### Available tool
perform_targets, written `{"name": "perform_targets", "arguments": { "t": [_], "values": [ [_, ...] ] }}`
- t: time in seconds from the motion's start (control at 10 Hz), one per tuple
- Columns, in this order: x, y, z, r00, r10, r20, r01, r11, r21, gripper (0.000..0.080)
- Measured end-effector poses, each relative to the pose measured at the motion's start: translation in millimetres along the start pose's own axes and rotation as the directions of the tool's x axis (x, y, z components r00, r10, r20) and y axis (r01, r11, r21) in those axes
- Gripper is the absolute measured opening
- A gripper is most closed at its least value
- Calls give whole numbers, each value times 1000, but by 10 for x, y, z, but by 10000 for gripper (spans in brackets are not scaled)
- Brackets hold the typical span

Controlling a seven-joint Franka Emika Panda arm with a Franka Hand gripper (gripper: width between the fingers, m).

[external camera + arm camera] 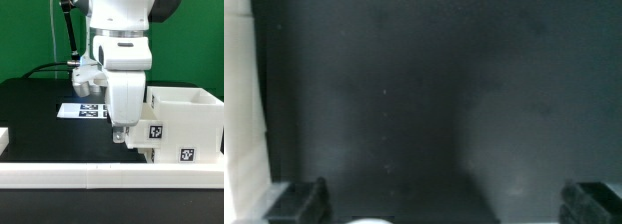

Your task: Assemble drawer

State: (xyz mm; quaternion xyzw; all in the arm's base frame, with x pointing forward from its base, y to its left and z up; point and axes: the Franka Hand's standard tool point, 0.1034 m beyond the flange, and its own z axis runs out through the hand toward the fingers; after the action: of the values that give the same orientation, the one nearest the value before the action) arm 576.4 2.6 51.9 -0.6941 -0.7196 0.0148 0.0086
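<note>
The white drawer box (pixel 185 125), open on top and carrying black marker tags, stands on the black table at the exterior view's right. My gripper (pixel 122 137) hangs low over the table just beside the box's left wall. In the wrist view the gripper (pixel 446 205) is open, its dark fingertips (pixel 299 200) far apart with only the dark table between them. A small pale round shape (pixel 361 221) shows at the frame's edge; I cannot tell what it is. A white edge (pixel 239 120) runs along one side of the wrist view.
The marker board (pixel 85 110) lies flat on the table behind the arm. A long white rail (pixel 100 178) runs along the table's front edge. A white piece (pixel 4 138) sits at the exterior view's far left. A black cable (pixel 50 68) trails at the back.
</note>
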Motion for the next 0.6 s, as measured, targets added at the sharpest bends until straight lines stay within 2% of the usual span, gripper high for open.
{"name": "perform_targets", "arguments": {
  "t": [0.6],
  "values": [
    [10, -8, 17, 1000, 0, 0, 0, 1000, 3, 649]
  ]
}}
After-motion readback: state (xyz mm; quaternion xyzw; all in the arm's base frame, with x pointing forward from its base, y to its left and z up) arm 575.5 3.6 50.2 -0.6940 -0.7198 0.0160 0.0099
